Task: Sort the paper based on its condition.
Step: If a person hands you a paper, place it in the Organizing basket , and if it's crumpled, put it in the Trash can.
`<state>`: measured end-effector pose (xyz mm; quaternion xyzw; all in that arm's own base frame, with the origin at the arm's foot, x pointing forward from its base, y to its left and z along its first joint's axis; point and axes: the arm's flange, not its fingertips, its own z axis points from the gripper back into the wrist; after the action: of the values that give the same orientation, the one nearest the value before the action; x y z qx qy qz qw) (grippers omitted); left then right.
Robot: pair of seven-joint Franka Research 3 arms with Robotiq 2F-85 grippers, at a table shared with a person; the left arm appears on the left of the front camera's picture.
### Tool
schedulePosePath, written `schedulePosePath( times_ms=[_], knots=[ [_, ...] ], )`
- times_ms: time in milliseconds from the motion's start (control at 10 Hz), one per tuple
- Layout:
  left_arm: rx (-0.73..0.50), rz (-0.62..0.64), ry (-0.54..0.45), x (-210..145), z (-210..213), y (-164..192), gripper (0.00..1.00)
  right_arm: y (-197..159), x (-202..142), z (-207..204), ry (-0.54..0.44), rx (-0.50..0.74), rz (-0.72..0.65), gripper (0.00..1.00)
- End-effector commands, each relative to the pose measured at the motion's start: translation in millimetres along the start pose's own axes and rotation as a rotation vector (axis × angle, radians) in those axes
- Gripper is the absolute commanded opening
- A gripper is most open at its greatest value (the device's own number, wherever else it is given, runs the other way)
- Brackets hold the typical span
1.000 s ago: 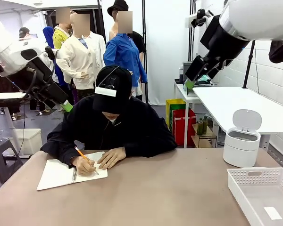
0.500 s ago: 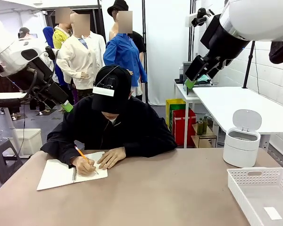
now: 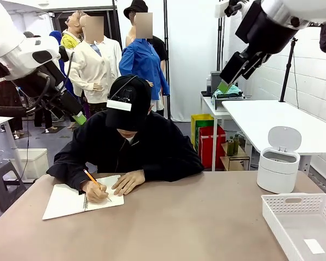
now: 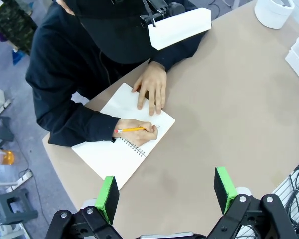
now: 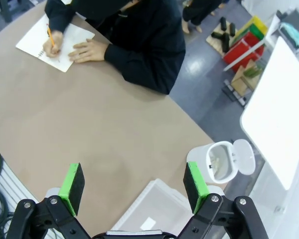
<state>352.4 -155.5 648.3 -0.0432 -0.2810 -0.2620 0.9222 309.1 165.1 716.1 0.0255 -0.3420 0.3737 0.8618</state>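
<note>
A spiral notebook [image 3: 68, 200] at 8 o'clock on the bench [image 3: 195, 217] is being written in by the person [image 3: 130, 147] seated at 12 o'clock. An open white bin [image 3: 277, 171] is stood at 3 o'clock, and a white basket [image 3: 293, 200], holding a label [image 3: 314, 246] too small to be read, at 5 o'clock. The left gripper [image 4: 166, 190] and right gripper [image 5: 133, 180] are held high, fingers wide apart and empty. What looks like crumpled paper [image 5: 216, 163] is seen inside the bin from the right wrist, hidden from the front by its wall.
</note>
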Motion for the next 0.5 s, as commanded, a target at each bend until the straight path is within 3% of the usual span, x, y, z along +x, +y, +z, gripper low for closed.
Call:
schedulePosePath(
  times_ms=[0,400],
  knots=[
    [0.032,0.018,-0.02,1.5,8.7,-0.3,1.0,-11.7,2.8,-0.6,-0.018,0.042,0.027,1.0],
    [-0.013,0.032,-0.044,5.7,15.4,2.0,1.0,-13.3,6.8,2.2,-0.037,0.053,0.013,1.0]
  ],
)
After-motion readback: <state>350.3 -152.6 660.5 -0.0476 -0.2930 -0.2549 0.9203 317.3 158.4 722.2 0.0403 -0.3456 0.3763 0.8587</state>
